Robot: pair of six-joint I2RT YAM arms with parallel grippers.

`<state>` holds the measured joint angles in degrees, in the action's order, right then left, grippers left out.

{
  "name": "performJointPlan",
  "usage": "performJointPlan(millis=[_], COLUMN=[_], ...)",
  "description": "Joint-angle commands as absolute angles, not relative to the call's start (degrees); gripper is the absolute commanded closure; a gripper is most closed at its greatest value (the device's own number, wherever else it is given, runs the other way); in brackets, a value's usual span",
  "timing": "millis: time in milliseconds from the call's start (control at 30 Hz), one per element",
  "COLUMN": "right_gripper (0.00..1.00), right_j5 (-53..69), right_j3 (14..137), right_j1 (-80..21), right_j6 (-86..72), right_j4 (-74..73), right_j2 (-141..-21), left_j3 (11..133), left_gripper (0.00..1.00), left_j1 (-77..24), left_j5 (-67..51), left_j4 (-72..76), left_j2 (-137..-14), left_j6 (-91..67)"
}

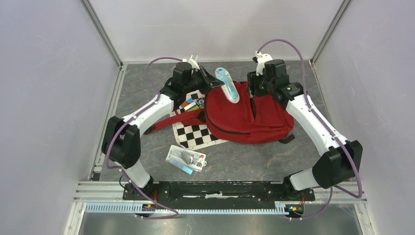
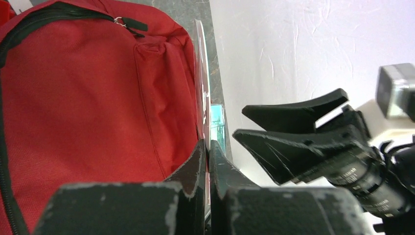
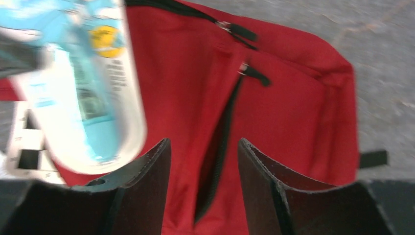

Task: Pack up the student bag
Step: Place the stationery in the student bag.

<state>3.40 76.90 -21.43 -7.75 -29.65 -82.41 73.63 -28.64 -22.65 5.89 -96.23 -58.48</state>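
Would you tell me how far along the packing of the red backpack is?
Nothing can be seen inside the backpack yet. In hand: the left gripper is shut on a blue blister pack above it, while the open right gripper hovers at a partly open zipper. Left: a plastic packet lies on the table, beside a checkered sheet.

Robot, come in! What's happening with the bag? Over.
Left gripper shut on blue blister pack, above red backpack. Right gripper open over its zip slit. Checkerboard and clear packet lie aside.
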Motion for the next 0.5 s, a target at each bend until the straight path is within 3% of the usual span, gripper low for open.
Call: performJointPlan(millis=[0,467], right_gripper=[0.42,0.41], right_j5=[-4.92,-4.05], right_j3=[75.08,68.81], right_j1=[-20.36,-20.64], right_j6=[-3.19,-1.61], right_j4=[-34.46,-33.05], right_j2=[-80.69,-82.23], left_j3=[77.56,79.54], left_gripper=[0.98,0.98], left_j1=[-29.54,-31.07], left_j5=[-22.67,-22.94], left_j4=[6.91,5.71], left_j2=[-97.06,-98.71], left_j6=[-58.67,-58.45])
